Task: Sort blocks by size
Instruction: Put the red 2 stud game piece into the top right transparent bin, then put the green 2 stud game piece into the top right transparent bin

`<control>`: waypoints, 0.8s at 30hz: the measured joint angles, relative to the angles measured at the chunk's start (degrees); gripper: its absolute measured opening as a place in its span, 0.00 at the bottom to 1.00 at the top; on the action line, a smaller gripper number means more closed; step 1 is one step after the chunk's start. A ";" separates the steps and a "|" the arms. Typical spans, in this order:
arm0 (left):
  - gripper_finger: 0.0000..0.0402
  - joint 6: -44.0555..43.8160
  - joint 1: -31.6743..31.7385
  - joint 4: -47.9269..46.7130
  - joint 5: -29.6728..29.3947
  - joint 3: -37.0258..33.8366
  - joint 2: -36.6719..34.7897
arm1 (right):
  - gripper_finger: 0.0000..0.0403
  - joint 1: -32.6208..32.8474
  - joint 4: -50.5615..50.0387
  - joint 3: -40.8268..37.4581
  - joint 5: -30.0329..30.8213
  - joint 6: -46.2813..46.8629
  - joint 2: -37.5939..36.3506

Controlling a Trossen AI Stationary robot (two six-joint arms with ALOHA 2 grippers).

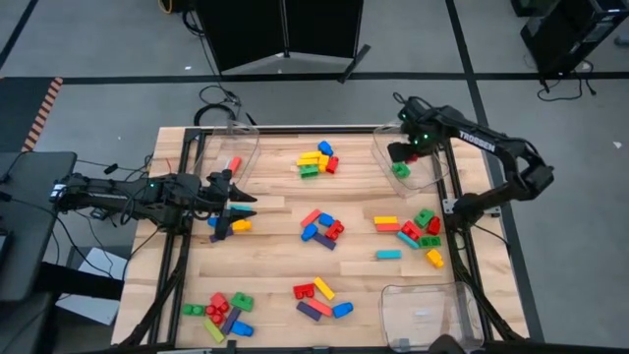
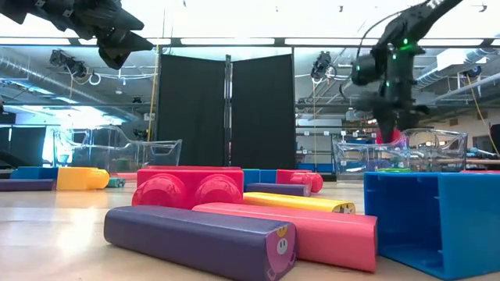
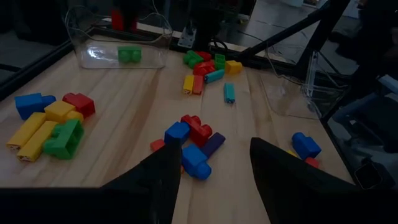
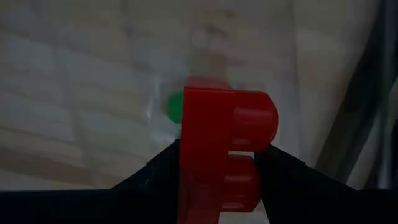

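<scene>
Your right gripper [image 4: 219, 163] pinches a red brick [image 4: 225, 146] directly above the bin [image 1: 429, 177] holding a green brick [image 1: 400, 170]; drop straight down. Left gripper [image 3: 211, 171] hangs half-open and empty, the blue brick [image 3: 193, 160] just ahead.

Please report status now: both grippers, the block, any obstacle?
Right gripper shut on red two-stud plastic brick, above clear plastic bin holding green brick. Left gripper open, empty. No obstacle visible.
</scene>
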 joint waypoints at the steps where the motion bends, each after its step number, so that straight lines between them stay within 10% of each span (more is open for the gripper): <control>1: 0.49 -0.01 0.00 0.00 0.00 0.00 0.00 | 0.43 -0.04 0.42 -0.82 -0.04 0.00 0.39; 12: 0.49 0.00 0.00 0.02 0.02 0.00 0.00 | 0.70 -0.02 3.07 -3.07 -0.09 -0.02 2.53; 24: 0.49 0.02 0.00 1.75 -7.34 0.00 0.00 | 0.58 0.28 2.03 -3.07 -1.30 -0.02 -4.60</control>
